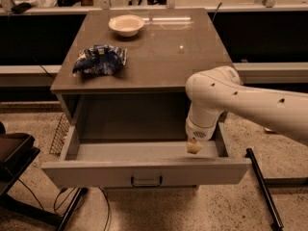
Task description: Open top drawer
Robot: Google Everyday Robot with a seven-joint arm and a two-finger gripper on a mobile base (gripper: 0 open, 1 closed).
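Note:
The top drawer of the grey cabinet is pulled far out toward me, showing its pale grey inside with nothing in it. A small black bar handle sits in the middle of its flat front panel. My white arm reaches in from the right and points down into the drawer's right end. The gripper hangs just behind the front panel, near the right wall, only its pale tip showing below the wrist.
On the cabinet top lie a crumpled blue chip bag at the left and a white bowl at the back. A black chair stands at the left, a dark bar on the floor at the right.

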